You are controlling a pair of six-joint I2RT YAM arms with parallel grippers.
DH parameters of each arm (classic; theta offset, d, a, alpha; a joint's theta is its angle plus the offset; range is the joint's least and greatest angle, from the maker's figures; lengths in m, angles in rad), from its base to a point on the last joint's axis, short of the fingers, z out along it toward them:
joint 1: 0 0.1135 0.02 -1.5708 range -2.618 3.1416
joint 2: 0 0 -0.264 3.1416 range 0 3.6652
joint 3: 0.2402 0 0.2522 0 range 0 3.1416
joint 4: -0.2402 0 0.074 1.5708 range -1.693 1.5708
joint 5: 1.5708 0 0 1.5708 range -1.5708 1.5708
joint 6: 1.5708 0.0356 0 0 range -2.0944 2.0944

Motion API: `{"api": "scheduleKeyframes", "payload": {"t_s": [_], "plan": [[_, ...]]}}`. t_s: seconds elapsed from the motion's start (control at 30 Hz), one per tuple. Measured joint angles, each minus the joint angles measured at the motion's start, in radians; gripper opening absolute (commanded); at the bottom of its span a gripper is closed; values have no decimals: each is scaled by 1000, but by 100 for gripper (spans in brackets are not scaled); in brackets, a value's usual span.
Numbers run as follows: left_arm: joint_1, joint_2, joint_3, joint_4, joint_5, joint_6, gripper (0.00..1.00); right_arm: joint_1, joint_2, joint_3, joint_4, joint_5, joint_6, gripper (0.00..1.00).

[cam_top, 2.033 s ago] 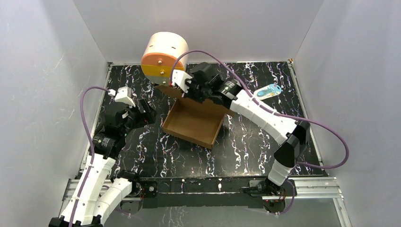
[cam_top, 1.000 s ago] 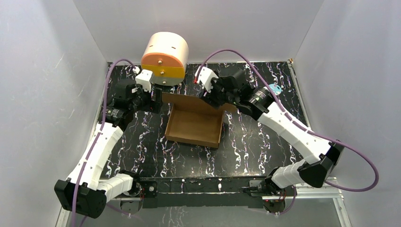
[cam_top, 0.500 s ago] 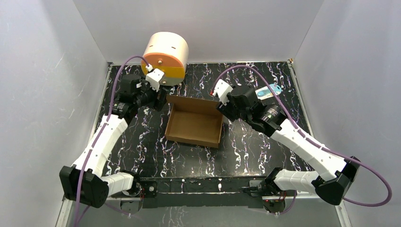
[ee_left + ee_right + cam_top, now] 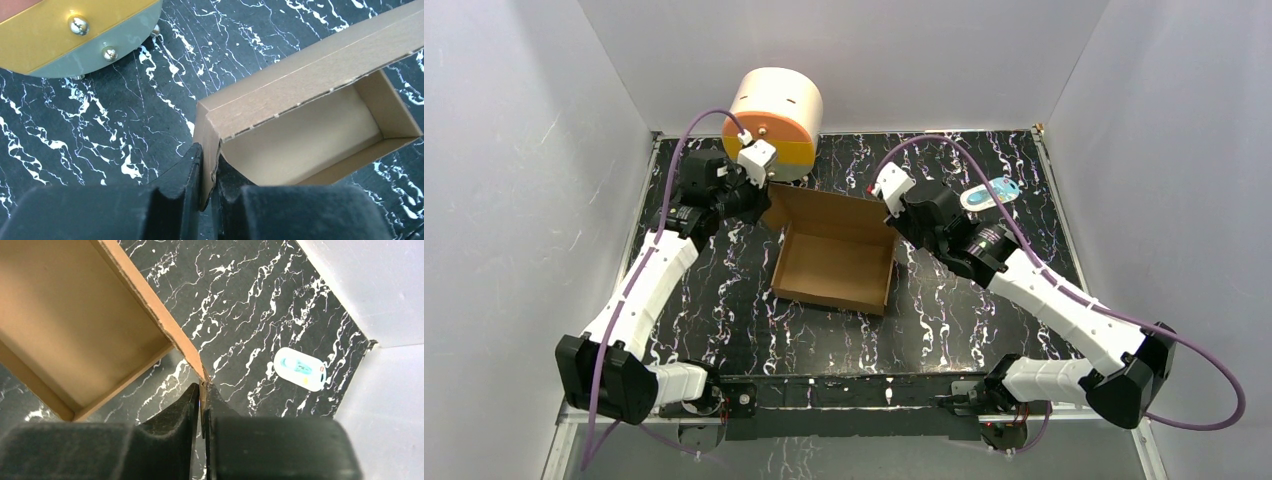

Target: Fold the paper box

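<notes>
In the left wrist view, the 2 black fingers of the left gripper (image 4: 206, 172) blur into a dark mass cut off by the bottom edge. The lower end of the flap they pinch is hidden between them. The brown corrugated cardboard paper box (image 4: 305, 135) runs off the right edge, and the round cream drum with orange and yellow drawers (image 4: 75, 45) is cropped at the top. The right gripper (image 4: 201, 400) is equally blurred, and the paper box leaves that view at the left and top. The small pale blue and white oval thing (image 4: 300, 368) is too small to identify. From above, both grippers' fingertips lie at the flaps of the paper box.
</notes>
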Motion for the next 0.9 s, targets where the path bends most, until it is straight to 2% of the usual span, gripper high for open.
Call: {"api": "scheduleKeyframes", "payload": {"t_s": [0.53, 0.73, 0.8, 0.9], "plan": [[-6, -87, -2, -16, -124, -394, 7, -2, 177, 173, 2, 129, 359, 6], [-45, -83, -11, -32, -242, -492, 8, -5, 259, 219, -4, 163, 435, 8], [-51, -81, -11, -39, -281, -512, 11, -5, 271, 232, 0, 170, 446, 11], [-56, -77, -11, -42, -320, -531, 15, -5, 278, 238, 5, 169, 448, 26]]}}
